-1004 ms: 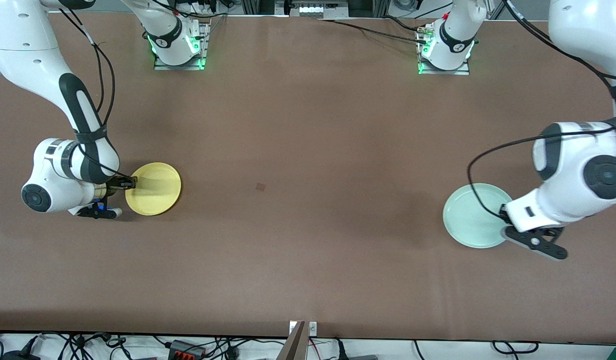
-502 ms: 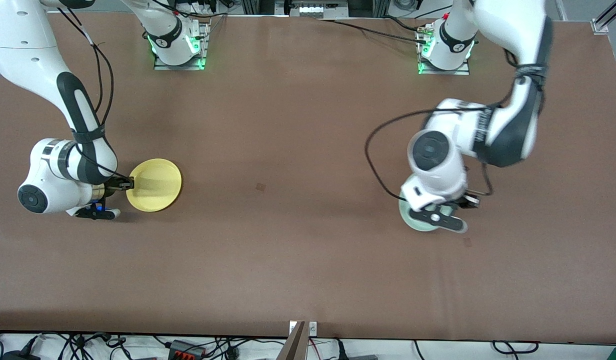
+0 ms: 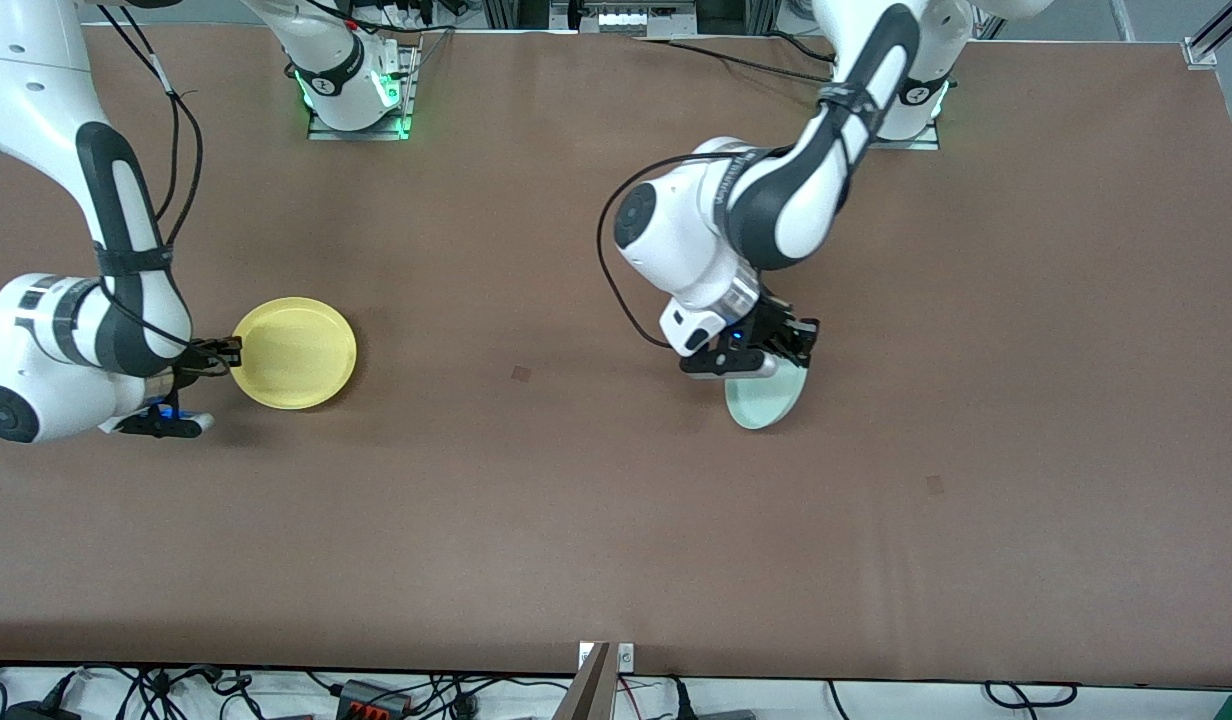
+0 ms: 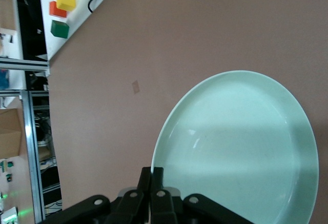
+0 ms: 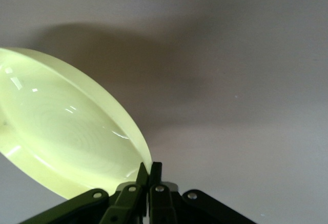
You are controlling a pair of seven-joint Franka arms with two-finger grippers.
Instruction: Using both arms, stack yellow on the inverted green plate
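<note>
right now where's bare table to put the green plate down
Bare brown table lies between the yellow plate, pinched in the right hand, and the green plate, held tilted by the left hand, and along the camera edge. It is crowded only around each hand.

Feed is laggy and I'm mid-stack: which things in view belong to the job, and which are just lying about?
Job:
- yellow plate, rim pinched in the right hand, at the right arm's end
- green plate, tilted, rim pinched in the left hand, over mid-table

Lying about:
- red, yellow and green blocks off the table's edge
- cables along the near edge
</note>
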